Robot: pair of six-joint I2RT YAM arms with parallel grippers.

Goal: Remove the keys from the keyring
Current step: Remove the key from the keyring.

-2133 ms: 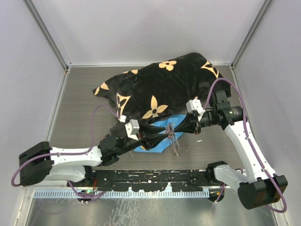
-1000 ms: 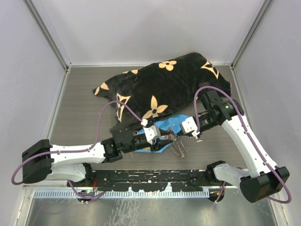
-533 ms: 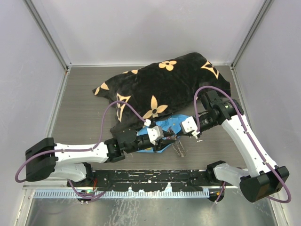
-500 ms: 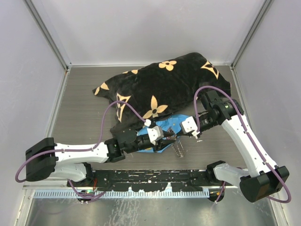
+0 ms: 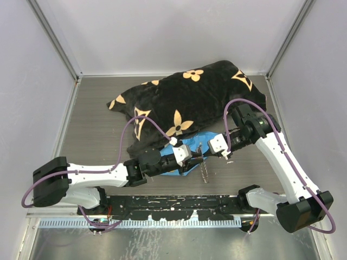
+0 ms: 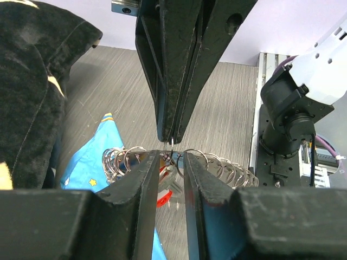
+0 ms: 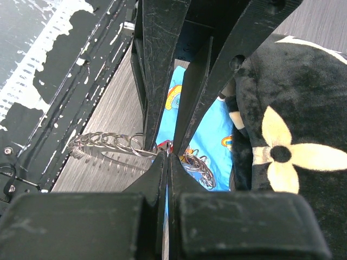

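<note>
Nothing looked off yet: right claw [image 7: 167,157] was clamped tight on the big thin silvery chain-like keyring [image 7: 108,142] over the blue patterned cloth [image 6: 92,157] by the grey table [image 5: 97,119]'s near edge, while left claw [image 6: 171,162] had its jaws narrowly apart round a tiny red-headed silver key [image 6: 161,199], maybe not gripping.

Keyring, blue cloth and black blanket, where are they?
keyring [image 7: 103,142], right wrist view, its silvery loops
blue cloth [image 6: 84,162], left wrist view, its flat middle
black blanket [image 5: 190,100], top view, its middle
</note>
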